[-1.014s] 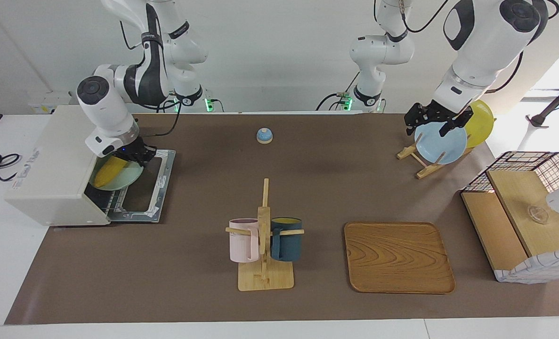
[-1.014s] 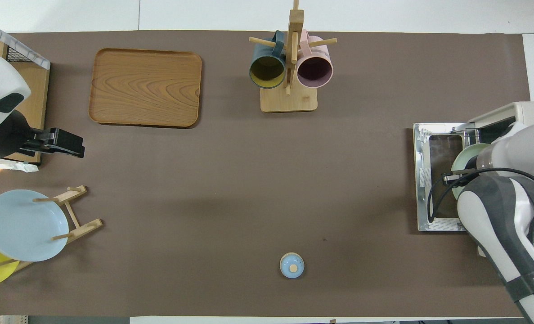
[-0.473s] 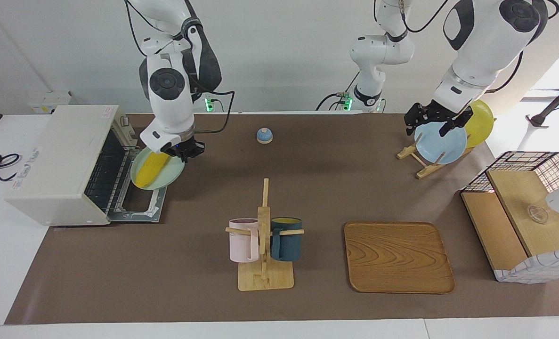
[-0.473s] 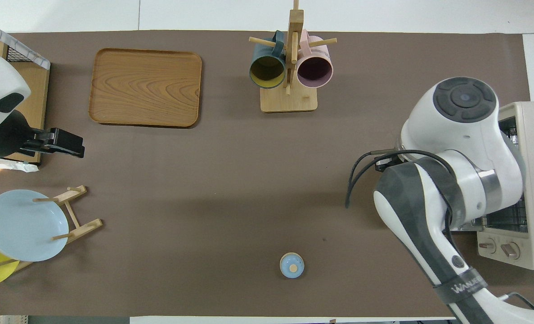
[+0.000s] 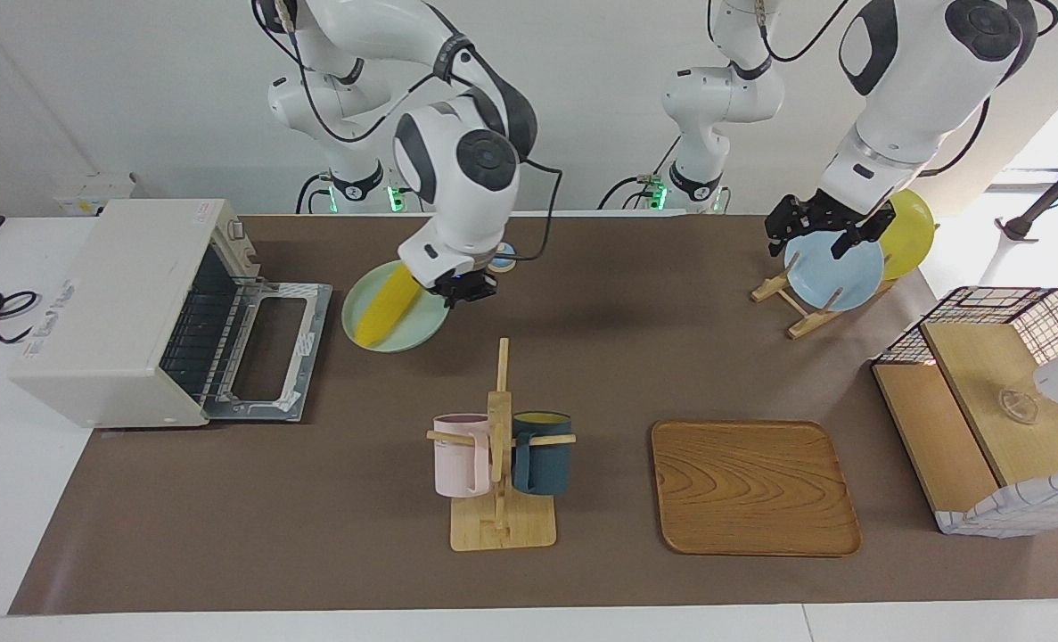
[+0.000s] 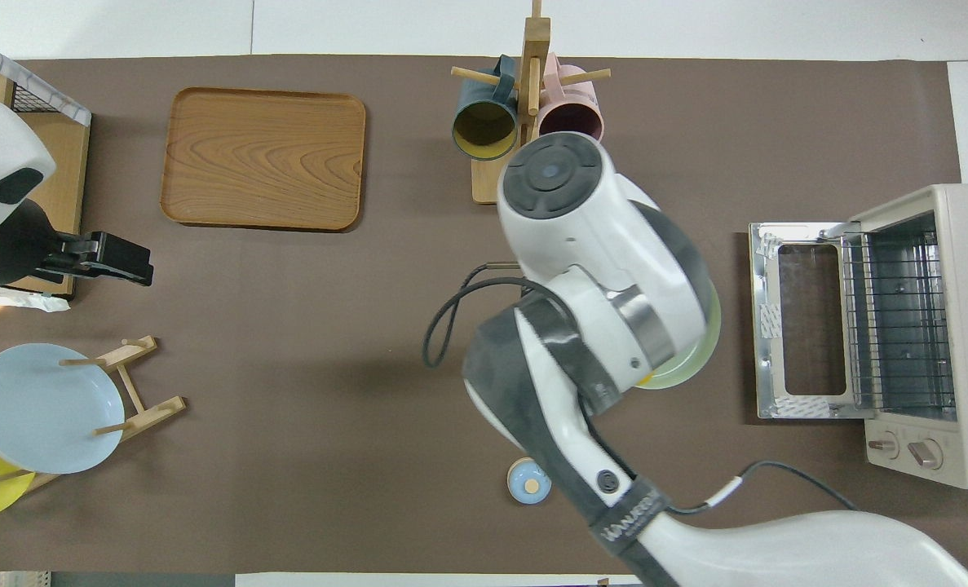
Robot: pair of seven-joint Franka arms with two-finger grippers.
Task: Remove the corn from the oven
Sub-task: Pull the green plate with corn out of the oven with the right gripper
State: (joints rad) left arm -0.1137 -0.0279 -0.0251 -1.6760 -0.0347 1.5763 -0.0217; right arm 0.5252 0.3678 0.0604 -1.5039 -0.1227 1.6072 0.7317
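Observation:
The corn (image 5: 386,305) is a bright yellow cob lying on a pale green plate (image 5: 413,332). My right gripper (image 5: 463,289) is shut on the plate's rim and holds it over the mat, beside the oven's door. The cream-white oven (image 5: 110,294) stands at the right arm's end of the table. Its door (image 5: 272,349) is dropped open and its wire rack (image 6: 899,318) is bare. In the overhead view my right arm hides the corn, and only the plate's rim (image 6: 700,359) shows. My left gripper (image 5: 816,235) waits, open, over the plate rack.
A small blue bell (image 6: 528,481) sits near the robots. A wooden mug rack (image 5: 500,446) holds a pink and a dark blue mug. A wooden tray (image 5: 754,486) lies beside it. A rack holds a blue plate (image 5: 836,272) and a yellow plate (image 5: 910,234). A wire basket (image 5: 992,419) stands at the left arm's end.
My right gripper has drawn the green plate with the corn out of the oven and carried it toward the table's middle. The left arm has not moved.

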